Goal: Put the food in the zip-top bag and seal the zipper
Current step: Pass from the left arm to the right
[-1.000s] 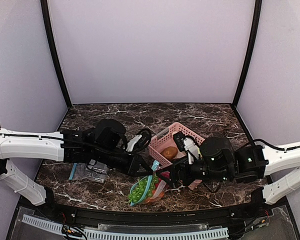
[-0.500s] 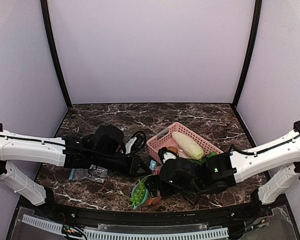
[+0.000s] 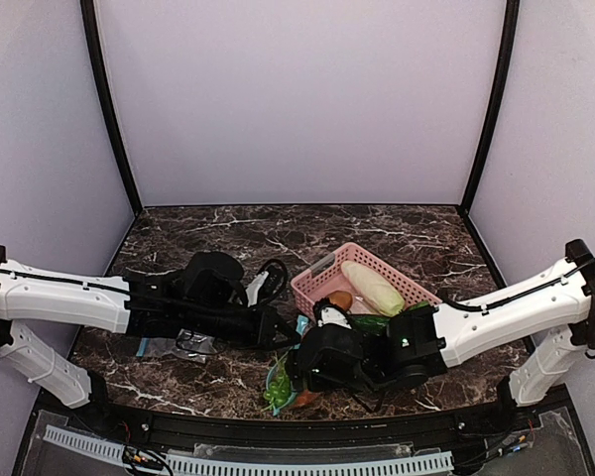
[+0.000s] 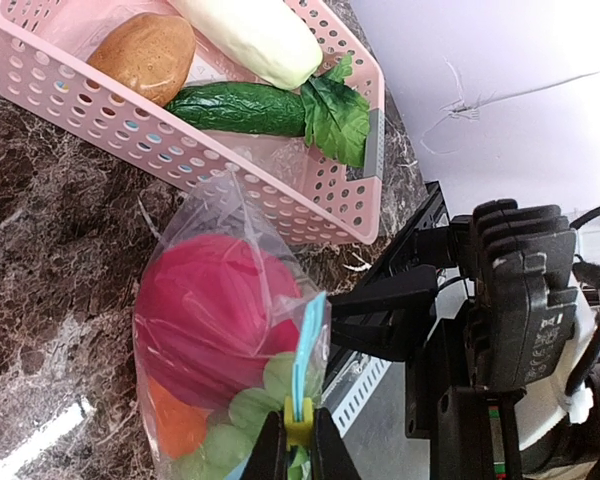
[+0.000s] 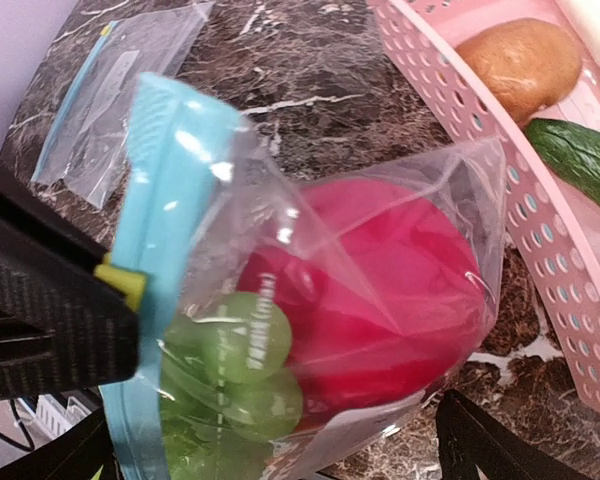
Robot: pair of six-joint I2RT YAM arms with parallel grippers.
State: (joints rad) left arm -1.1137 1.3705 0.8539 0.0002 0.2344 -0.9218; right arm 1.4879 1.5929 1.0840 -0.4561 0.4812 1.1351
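Three toy pieces fill the zip-top bag (image 4: 225,225) — a red fruit (image 4: 210,315), an orange fruit (image 4: 175,425) beneath it and a green grape bunch (image 4: 245,410) beside the zipper (image 5: 165,170). From above, we see the bag near the front edge of the dark marble surface (image 3: 228,233), at about 6 o'clock from its middle, between the two arms.

Our left claw (image 4: 297,448) is closed tight on the zipper, its fingertips pinching the yellow slider (image 4: 298,420). In the right wrist view the light blue strip runs on both above and below that slider, so the slider sits partway along. We cannot tell how much of the strip is pressed shut.

Our right claw (image 5: 278,415) is spread wide, one finger at each lower corner of its own view, with the bag's bulging belly between them. We cannot tell whether either finger touches the plastic.

At roughly 1 o'clock from the bag, just beside it, stands the pink basket (image 3: 315,273). It holds a brown potato-like piece (image 4: 145,55), a white radish (image 4: 255,35) and a green cucumber (image 4: 235,108) with a leafy end. A second clear bag (image 5: 130,80) lies flat between 9 and 10 o'clock, under the left arm — apart from the filled one.
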